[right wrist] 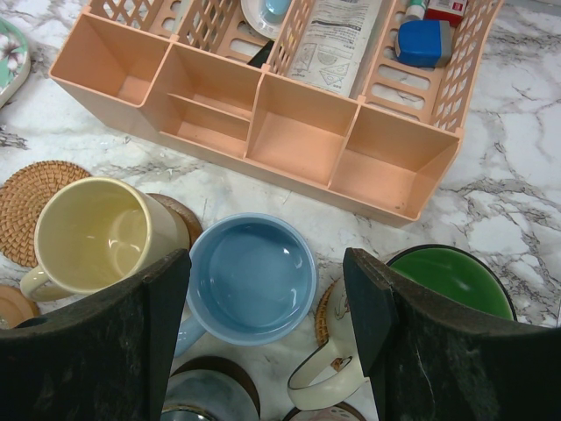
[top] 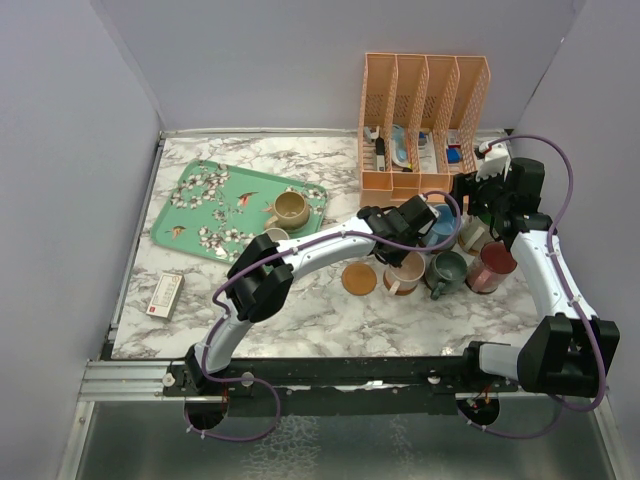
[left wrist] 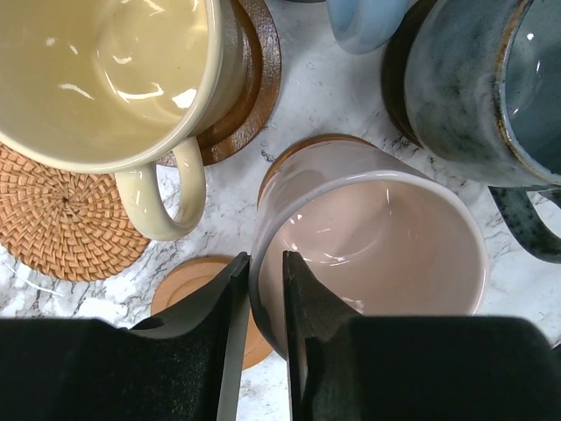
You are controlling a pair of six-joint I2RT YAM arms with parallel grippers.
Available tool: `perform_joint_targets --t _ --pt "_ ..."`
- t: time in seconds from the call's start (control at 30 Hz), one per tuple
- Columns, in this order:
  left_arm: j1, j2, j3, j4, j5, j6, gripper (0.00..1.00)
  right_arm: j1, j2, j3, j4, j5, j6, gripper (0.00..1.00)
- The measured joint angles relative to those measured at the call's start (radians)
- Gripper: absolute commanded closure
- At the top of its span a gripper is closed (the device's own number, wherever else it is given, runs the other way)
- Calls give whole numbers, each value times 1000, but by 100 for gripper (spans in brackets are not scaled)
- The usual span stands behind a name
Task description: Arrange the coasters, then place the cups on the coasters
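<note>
My left gripper has its jaws on either side of the pink cup's near rim, one finger inside and one outside, and the wall fills only part of the narrow gap. The pink cup stands on a brown coaster. A bare tan coaster lies just left of it. Beside it a yellow cup rests on a dark coaster, next to a woven coaster. My right gripper hangs open above the light blue cup, with the green cup to its right. A grey-teal cup and a maroon cup stand in the same cluster.
The orange desk organizer stands right behind the cluster. At the back left, the mint flowered tray holds a tan cup, with another cup at its edge. A small card lies at the front left.
</note>
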Motion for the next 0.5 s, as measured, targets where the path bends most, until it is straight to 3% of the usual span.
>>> perform_joint_targets --t 0.5 --pt "0 -4 3 0 0 23 63 0 0 0 0 0 0 28"
